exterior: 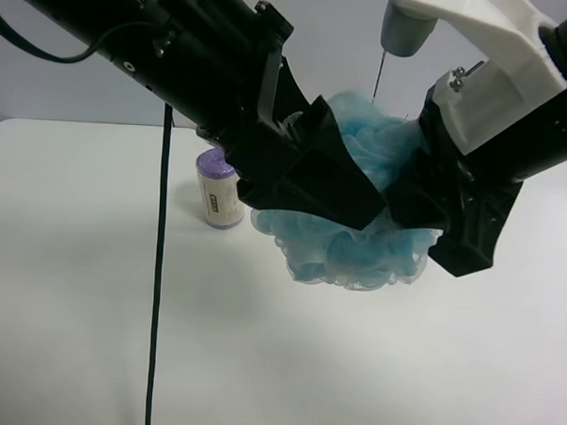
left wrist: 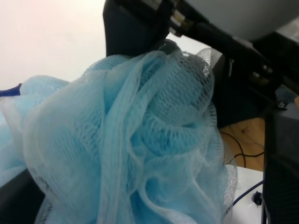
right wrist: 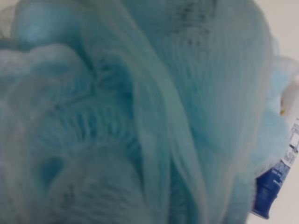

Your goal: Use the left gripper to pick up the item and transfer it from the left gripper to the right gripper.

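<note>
The pouf fills the right wrist view, hiding the jaws of the right tool

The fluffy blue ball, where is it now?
In the high view's middle, the blue pouf is held between the left gripper and the right gripper, right of the purple-topped roll.

Light blue pouf fills view; right claw straddles its top.

I'm looking at a plain matte white tabletop. Standing upright on it toward the far side is a small white cylindrical roll with a purple top. The right wrist view shows a white-and-navy tube against the same white surface, mostly hidden.
</note>
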